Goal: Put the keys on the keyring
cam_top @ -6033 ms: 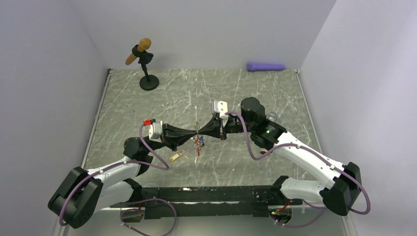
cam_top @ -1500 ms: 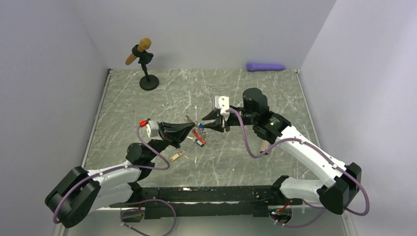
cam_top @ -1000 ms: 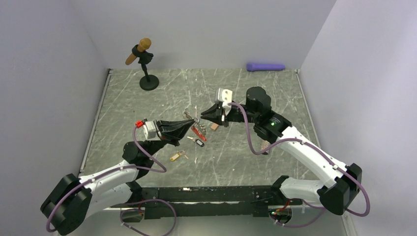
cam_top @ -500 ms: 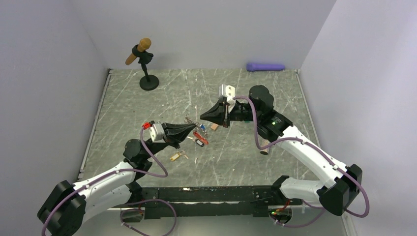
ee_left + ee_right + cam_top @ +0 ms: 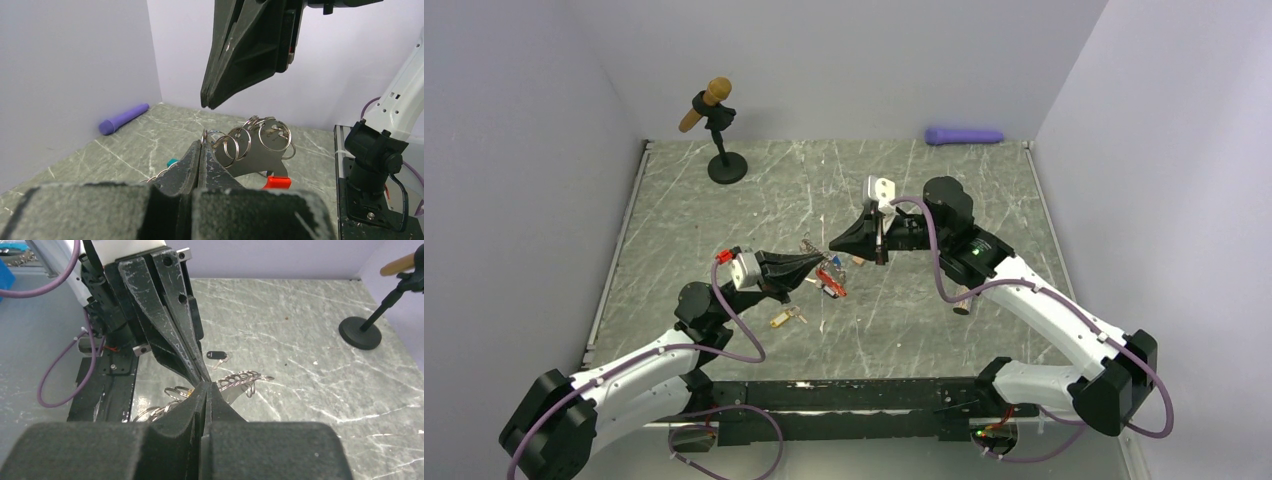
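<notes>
The left gripper (image 5: 201, 146) clamps the keyring (image 5: 264, 133) by its silver rings. The right gripper (image 5: 208, 103), pressed together, hangs just above.

Left arm: extended forward and inward from its base, forearm low, left gripper (image 5: 816, 263) pointing toward the right arm. Jaws closed, pinching the metal rings of the keyring (image 5: 267, 136) at the fingertips.

Right arm: elbow bent, wrist turned inward, right gripper (image 5: 833, 243) pointing toward the left arm. Jaws pressed flat together. Its tip is just above the left gripper's tip, close but apart.
</notes>
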